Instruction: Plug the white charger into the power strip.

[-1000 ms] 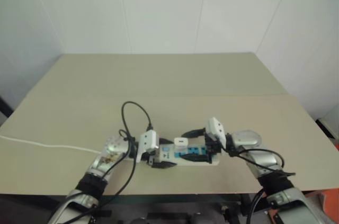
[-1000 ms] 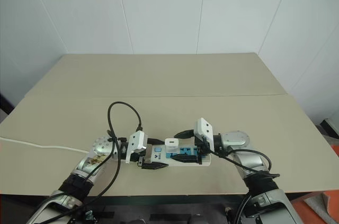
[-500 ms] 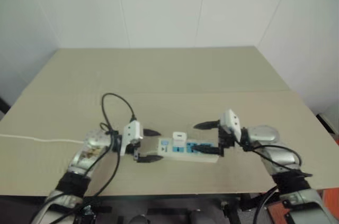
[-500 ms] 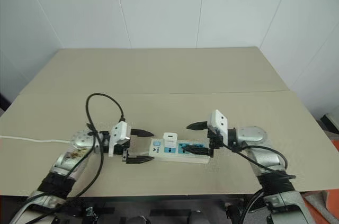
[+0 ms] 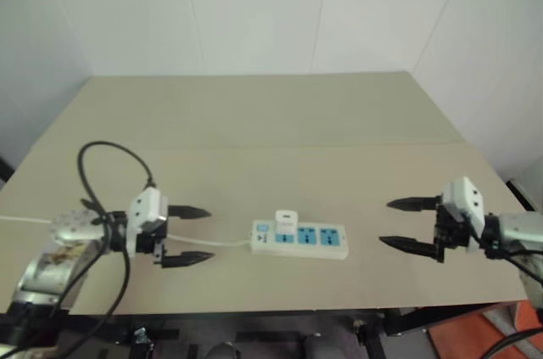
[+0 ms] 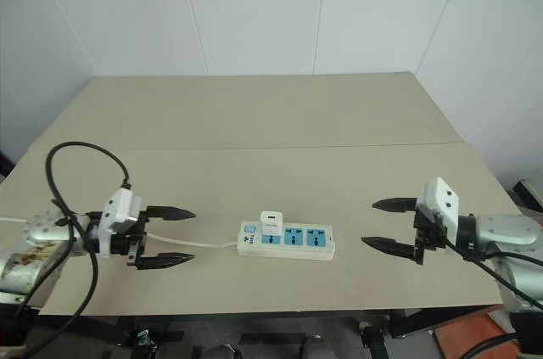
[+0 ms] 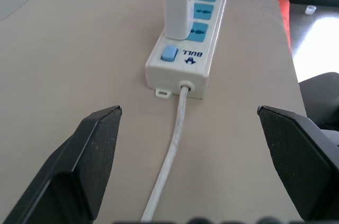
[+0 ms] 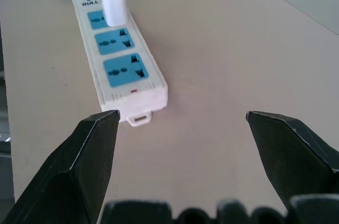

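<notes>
Two black-fingered grippers, the left gripper [image 6: 161, 238] and the right gripper [image 6: 389, 225], are hovering with fingers spread wide and empty, well apart on either side of the long white plastic power strip [image 6: 288, 241] near the beige table's [image 6: 254, 121] front edge. Standing upright in the blue socket nearest the strip's switch end is the small white cube-shaped charger [image 6: 271, 224], looking fully seated. It is likely light, rigid and smooth, so any grip should be pinching its flat sides.

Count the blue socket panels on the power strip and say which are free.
3 on the power strip: the white charger stands in the one nearest the switch end; the middle panel and the far-end panel are free.
</notes>
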